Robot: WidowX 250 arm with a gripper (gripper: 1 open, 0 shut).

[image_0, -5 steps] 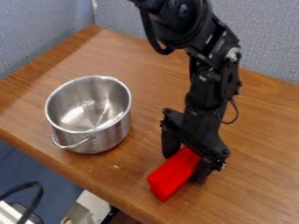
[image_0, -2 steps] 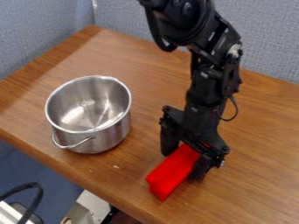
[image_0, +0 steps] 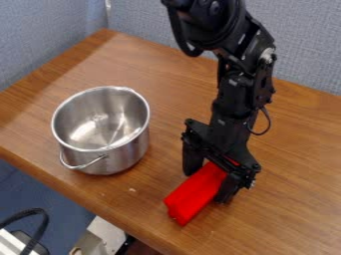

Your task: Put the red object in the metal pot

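My gripper (image_0: 216, 171) points straight down at the table (image_0: 94, 60), low over the red object (image_0: 194, 195), because I want to pick that block up from above. My fingers are spread wide, one on each side of the far end of the block, so it sits in the gap between them. I am not pinching it yet, and I think the block lies flat on the wood. The near end of the block sticks out toward the front edge of the table. The metal pot (image_0: 100, 127) stands to the left, near but not touching the block. It is empty and open on top, so I think it is ready for the block to go in.
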